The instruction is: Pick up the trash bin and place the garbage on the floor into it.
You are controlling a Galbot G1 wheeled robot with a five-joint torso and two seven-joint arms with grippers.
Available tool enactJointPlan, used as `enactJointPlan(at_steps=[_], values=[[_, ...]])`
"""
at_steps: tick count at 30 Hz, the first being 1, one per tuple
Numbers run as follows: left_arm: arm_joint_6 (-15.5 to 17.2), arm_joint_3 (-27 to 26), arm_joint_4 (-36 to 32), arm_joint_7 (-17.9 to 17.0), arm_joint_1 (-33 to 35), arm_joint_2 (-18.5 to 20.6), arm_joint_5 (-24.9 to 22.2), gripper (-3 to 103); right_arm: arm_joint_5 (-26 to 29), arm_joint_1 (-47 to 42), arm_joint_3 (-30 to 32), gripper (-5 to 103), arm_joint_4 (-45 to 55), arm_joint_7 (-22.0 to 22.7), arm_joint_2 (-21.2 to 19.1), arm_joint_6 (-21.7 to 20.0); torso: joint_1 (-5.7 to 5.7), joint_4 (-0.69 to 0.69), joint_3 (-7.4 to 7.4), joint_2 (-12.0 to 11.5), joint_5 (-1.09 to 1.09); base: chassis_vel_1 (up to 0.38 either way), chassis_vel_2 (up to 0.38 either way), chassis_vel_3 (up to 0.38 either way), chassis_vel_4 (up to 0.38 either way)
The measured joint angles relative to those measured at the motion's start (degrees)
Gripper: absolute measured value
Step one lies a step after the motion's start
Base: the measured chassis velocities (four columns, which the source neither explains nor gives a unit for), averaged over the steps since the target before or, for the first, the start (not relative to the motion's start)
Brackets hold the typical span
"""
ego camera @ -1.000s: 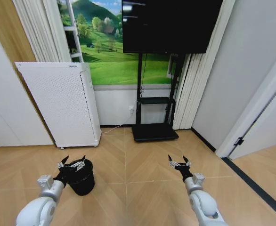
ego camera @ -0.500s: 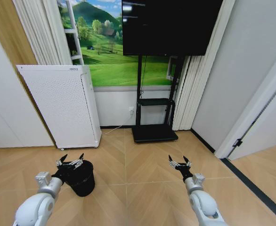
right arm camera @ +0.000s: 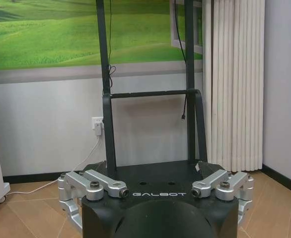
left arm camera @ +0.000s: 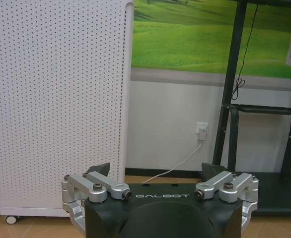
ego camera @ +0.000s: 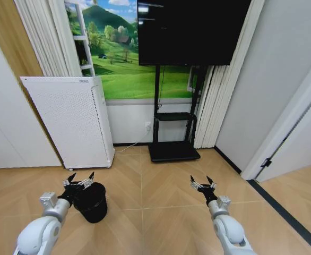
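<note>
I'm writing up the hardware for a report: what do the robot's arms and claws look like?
Both arms are smooth white rounded shells ending in a silver-grey wrist block. Each claw, left claw and right claw, has a black body with silver metal linkage bars, dark screws and pointed black fingertips. GALBOT is printed in pale letters on the black housing. No loose cables show.

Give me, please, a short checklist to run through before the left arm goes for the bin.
1. Left pincer open: ok, fingers spread wide.
2. Left pincer near the bin: ok, it hovers at the near-left rim; whether it touches, cannot tell.
3. Bin upright with its bag in place: ok.
4. Right pincer out of the way: ok, open, holding nothing, over bare floor well to the bin's right.
5. Room around the bin: ok, the white appliance stands apart, behind it.
6. Garbage located: cannot tell, no litter seen on the floor ahead.
</note>
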Motion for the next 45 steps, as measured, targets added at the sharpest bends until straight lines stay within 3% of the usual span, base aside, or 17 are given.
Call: enactJointPlan(at_steps=[30,34,45], values=[[0.9,0.0,0.8,-0.1,-0.9,1.8,-1.7,100,-0.8,0.2,0.1,100,-0.7,0.1,0.2,-0.1,2.58,0.0,4.15,6.7,0.0,0.0,0.0,0.0,0.0],[0.9,-0.2,0.6,0.0,-0.8,2.0,-2.2,100,-1.5,-0.2,0.1,100,-0.2,0.1,0.8,-0.1,3.42,0.0,5.38,8.8,0.0,0.0,0.0,0.0,0.0],[0.9,-0.4,0.4,0.1,-0.7,2.2,-2.4,100,-2.0,-0.5,0.3,100,0.3,0.0,1.0,-0.2,4.36,0.0,6.83,11.2,0.0,0.0,0.0,0.0,0.0]])
